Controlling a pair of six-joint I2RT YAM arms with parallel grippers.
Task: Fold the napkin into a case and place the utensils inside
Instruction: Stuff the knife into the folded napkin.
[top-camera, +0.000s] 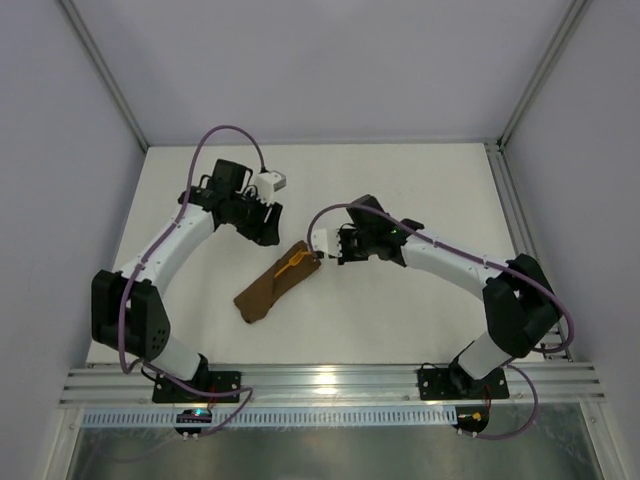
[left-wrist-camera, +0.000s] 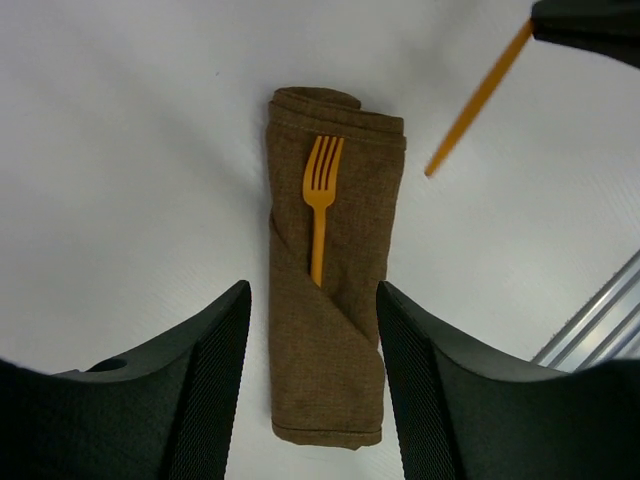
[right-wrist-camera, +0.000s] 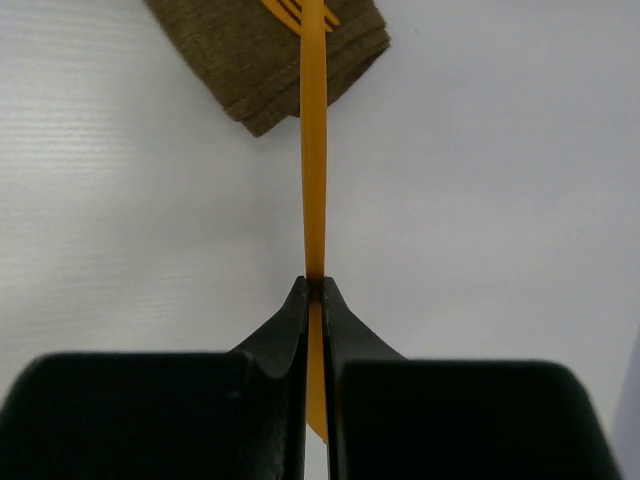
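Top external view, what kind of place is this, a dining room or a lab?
Probably a robot test cell, not a dining room: a white table boxed in by blank panels on aluminium posts, with the left arm and right arm bolted to a metal rail at its near edge.

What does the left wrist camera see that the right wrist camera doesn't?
Only the left wrist view shows the whole case, long and folded, the orange fork partly tucked into it, and the left gripper open. Only the right wrist view shows, close up, the right gripper pinched shut on the other orange utensil. Both views show that utensil, the fork's tines, at least a corner of the case, and the white table.
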